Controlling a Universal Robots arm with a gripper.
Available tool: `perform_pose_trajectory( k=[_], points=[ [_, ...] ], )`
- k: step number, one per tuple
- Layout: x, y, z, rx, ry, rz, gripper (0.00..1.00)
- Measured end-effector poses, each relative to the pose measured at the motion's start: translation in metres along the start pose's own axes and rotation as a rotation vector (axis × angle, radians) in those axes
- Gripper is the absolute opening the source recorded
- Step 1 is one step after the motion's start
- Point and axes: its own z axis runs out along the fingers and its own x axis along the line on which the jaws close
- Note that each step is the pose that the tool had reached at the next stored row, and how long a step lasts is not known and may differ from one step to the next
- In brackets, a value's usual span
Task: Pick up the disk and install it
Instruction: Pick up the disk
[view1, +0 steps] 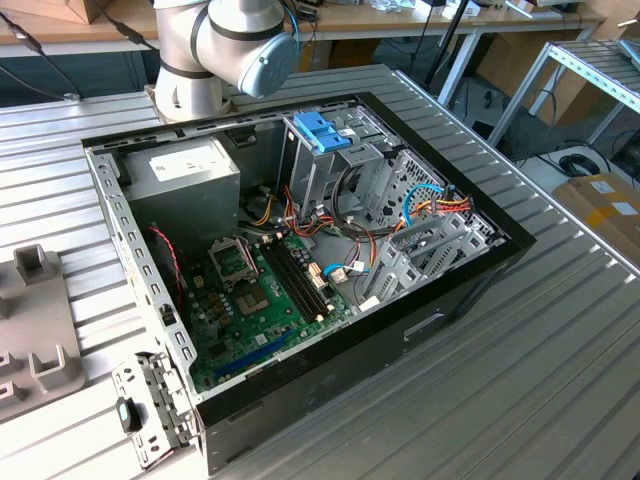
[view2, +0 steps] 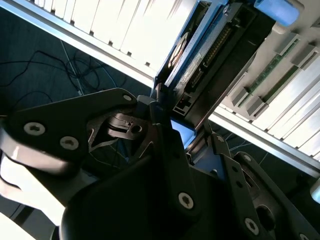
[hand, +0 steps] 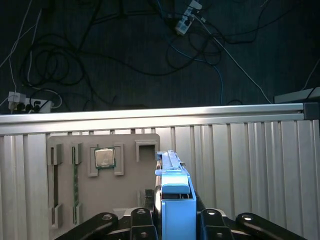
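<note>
Though your fingers (view2: 167, 145) grip the disk (hand: 175, 197) edge-on, its label is hidden; the second wrist view shows its connector side.

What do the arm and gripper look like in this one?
The arm is made of thick silver-grey cylindrical segments, with a round blue-grey cap on one joint. The gripper is matte black in both wrist views, built from flat angular linkage plates joined by silver screws.
</note>
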Motion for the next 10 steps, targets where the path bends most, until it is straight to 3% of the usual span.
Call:
perform_pose_trajectory(
  k=[10],
  points=[
    [-0.0009, 0.0004, -0.0074, -0.0003, -0.0073, 0.0, 0.37]
  ],
)
